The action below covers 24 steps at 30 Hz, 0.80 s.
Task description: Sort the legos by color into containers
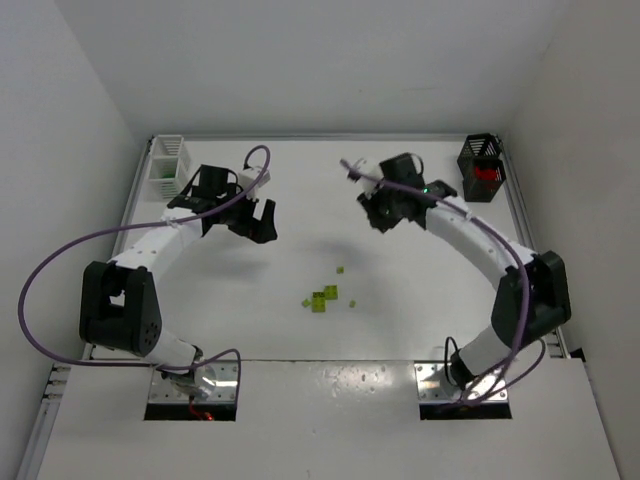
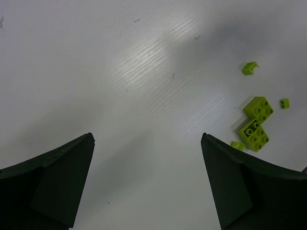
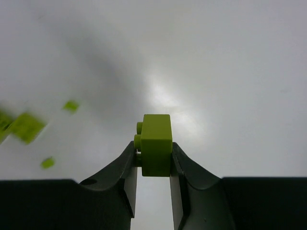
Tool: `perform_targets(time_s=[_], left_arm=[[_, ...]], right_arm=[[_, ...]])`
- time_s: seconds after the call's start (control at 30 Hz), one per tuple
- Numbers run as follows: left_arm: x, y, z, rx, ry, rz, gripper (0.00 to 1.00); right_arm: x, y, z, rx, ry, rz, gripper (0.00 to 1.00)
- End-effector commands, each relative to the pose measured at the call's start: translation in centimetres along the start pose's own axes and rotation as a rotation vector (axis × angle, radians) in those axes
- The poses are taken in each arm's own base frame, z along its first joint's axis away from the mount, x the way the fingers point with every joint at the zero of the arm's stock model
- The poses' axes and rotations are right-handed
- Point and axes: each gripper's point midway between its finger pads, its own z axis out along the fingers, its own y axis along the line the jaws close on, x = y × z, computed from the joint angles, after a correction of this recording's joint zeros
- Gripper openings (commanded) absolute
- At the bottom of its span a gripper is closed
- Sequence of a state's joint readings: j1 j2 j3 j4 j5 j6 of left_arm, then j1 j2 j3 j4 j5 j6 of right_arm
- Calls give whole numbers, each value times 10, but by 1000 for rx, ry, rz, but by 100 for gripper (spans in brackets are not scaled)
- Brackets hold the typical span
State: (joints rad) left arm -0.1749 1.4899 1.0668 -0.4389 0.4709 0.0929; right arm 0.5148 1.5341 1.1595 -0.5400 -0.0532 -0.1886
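Nearest the arm bases, a handful of loose lime legos (image 1: 322, 298) lies scattered on the white table (image 1: 430, 300), roughly midway between the two arms, and no other colour shows among them. The left wrist view picks out two square studded bricks (image 2: 258, 109) touching each other, with a few smaller lime bits close around them. Further in, the left gripper (image 1: 256, 216) hangs above bare table to the left of that scatter. Its jaws are spread wide with nothing between them, a stance that looks meant for coming down over a brick rather than for carrying one. Across from it, the right gripper (image 1: 385, 212) is raised off the surface with its fingers (image 3: 125, 165) pinched on a lime brick (image 3: 156, 143). The brick is gripped across its studded face and underside with the studs turned leftward, which leaves one pad pressing on the studs and might let so small a piece twist. At the far edge stand the containers. The white bin (image 1: 166, 165) is in the left corner and its contents are too small to make out. The black bin (image 1: 480, 168) is in the right corner with red pieces (image 1: 487, 173) inside. Since red already sits in the black bin, the held brick probably belongs in the white one, well apart from the right arm.
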Motion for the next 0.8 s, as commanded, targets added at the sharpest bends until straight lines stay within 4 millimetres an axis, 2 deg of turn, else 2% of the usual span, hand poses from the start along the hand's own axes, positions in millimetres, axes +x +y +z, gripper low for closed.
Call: perform_targets(time_s=[0.0, 0.03, 0.07, 0.1, 0.13, 0.17, 0.2, 0.23, 0.27, 0.33, 0.37, 0.4, 0.43, 0.47, 0.5, 0.53, 0.6, 0.67, 0.7, 0.77], left_arm=[[-26, 7, -9, -26, -70, 40, 100], [-26, 7, -9, -26, -70, 40, 100], [-26, 2, -7, -10, -69, 61, 100], [-27, -3, -6, 6, -69, 78, 100], [-22, -6, -4, 30, -55, 78, 100], [-18, -13, 0, 46, -41, 86, 100], [-12, -24, 5, 72, -23, 124, 100], [-7, -30, 8, 86, -11, 141, 100], [-7, -35, 10, 91, -6, 163, 100], [5, -50, 18, 107, 29, 203, 100], [8, -50, 22, 95, 46, 210, 100], [9, -53, 23, 95, 49, 228, 100], [9, -56, 24, 101, 51, 234, 100], [13, -58, 28, 102, 66, 238, 100], [15, -57, 30, 104, 75, 235, 100], [11, -61, 30, 110, 67, 246, 100], [13, -64, 33, 117, 77, 249, 100], [13, -62, 33, 109, 78, 259, 100], [16, -61, 36, 110, 88, 255, 100], [12, -65, 36, 115, 81, 265, 100]], right_arm=[[-41, -107, -23, 199, -110, 193, 0], [-41, -130, -24, 229, -108, 225, 0], [-33, -150, -9, 239, -69, 259, 0], [-41, -192, -27, 310, -94, 293, 0], [-38, -211, -26, 331, -89, 317, 0], [-42, -239, -21, 367, -85, 327, 0], [-31, -266, -26, 415, -79, 354, 0], [-26, -279, -26, 427, -72, 371, 0], [-24, -308, -27, 473, -79, 380, 0], [-14, -327, -24, 474, -58, 410, 0], [-29, -347, -39, 514, -110, 423, 0], [-23, -359, -40, 519, -116, 463, 0], [-8, -364, -21, 500, -74, 493, 0], [-11, -379, -32, 533, -106, 509, 0], [-4, -382, -29, 534, -98, 528, 0], [-6, -390, -26, 556, -118, 522, 0], [1, -404, -29, 583, -135, 542, 0], [10, -409, -17, 594, -110, 550, 0], [11, -417, -21, 611, -125, 553, 0], [16, -424, -14, 634, -119, 555, 0]])
